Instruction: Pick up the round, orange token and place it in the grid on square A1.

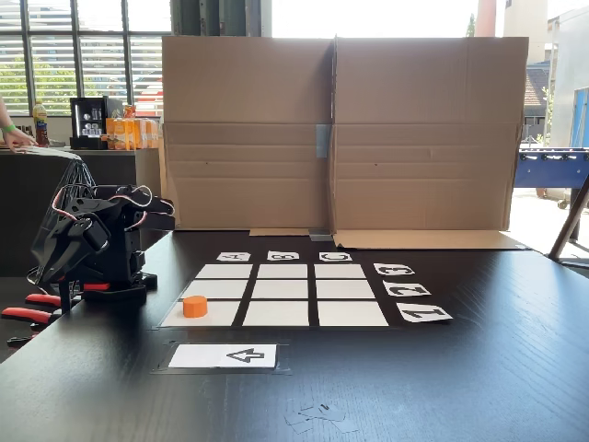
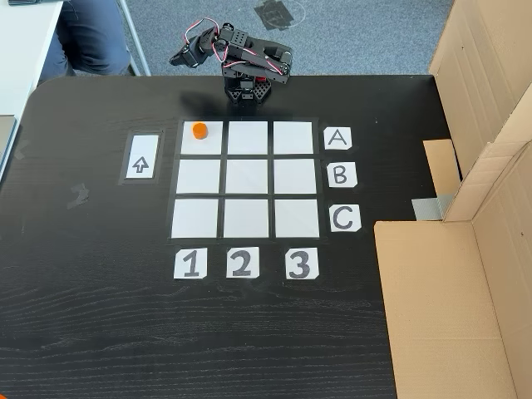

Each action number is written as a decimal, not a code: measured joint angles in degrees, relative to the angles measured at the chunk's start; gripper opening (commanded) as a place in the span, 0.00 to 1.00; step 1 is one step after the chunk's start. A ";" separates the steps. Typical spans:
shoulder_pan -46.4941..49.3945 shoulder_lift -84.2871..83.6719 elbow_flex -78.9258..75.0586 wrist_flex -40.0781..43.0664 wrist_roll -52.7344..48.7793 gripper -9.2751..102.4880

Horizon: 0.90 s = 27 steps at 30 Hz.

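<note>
In a fixed view the orange token [image 2: 199, 130] sits at square A1's [image 2: 208, 143] ten-o'clock corner, near its edges, while the folded arm's gripper [image 2: 184, 55], jaw opening unclear, holds nothing at eleven o'clock.

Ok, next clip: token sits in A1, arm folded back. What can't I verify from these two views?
- Gripper: folded up and small in both fixed views; wires and the arm's own body mask its jaws, so open or shut cannot be told.
- Letter tags in the low fixed view: foreshortened, barely legible.
- Cardboard screen: hides whatever lies behind it.
</note>
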 measured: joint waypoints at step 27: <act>0.00 0.00 0.09 4.22 -3.43 0.08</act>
